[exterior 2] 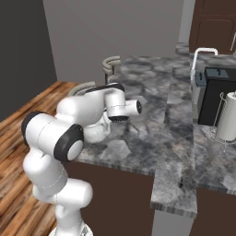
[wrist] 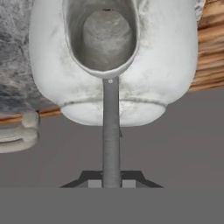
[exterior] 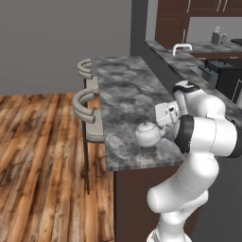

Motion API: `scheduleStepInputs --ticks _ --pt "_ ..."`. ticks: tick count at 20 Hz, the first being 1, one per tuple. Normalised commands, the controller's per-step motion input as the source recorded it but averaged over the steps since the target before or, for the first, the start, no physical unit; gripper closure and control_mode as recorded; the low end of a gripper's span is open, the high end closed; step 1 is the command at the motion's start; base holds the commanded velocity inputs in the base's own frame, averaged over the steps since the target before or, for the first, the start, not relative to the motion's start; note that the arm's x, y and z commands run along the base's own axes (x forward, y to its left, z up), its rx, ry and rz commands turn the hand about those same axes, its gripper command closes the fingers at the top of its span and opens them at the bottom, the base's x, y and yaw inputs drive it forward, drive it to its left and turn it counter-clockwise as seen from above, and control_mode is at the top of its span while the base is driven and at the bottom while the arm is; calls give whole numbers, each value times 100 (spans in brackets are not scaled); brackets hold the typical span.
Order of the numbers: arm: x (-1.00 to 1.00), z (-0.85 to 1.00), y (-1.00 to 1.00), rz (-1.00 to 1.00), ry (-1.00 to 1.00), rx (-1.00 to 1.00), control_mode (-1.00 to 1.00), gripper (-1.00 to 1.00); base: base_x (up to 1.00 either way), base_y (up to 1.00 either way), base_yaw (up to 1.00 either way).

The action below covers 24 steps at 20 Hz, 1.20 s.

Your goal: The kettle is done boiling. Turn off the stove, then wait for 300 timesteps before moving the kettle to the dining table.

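The white kettle (exterior: 149,133) is at the near end of the dining table (exterior: 125,87), left of the middle; I cannot tell whether its base touches the marbled top. My gripper (exterior: 159,124) reaches it from the right and is shut on its thin wire handle. In the hand view the handle (wrist: 110,131) runs straight from the fingertips of my gripper (wrist: 111,181) to the kettle (wrist: 113,57). From the right, my arm hides most of the kettle (exterior 2: 94,133) on the table (exterior 2: 152,92). The stove is out of view.
Two grey-backed stools (exterior: 87,106) stand along the table's left side over wood floor. To the right of the table runs a worktop with a white faucet (exterior 2: 203,53), a black appliance (exterior 2: 216,94) and a white paper roll (exterior 2: 227,117).
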Motion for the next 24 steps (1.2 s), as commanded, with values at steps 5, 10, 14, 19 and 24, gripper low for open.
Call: scheduleStepInputs --ticks 5,10,14,19,24 --pt "32 -34 -24 0 -1 -6 -100 100 0 0 0" --pt "33 -39 -21 1 0 -10 -100 100 0 0 0" --pt "34 -34 -9 3 -3 -6 -100 100 0 0 0" --pt "33 -32 -5 5 -7 -2 -100 100 0 0 0" --pt "4 -18 -39 1 0 -12 -100 100 0 0 0"
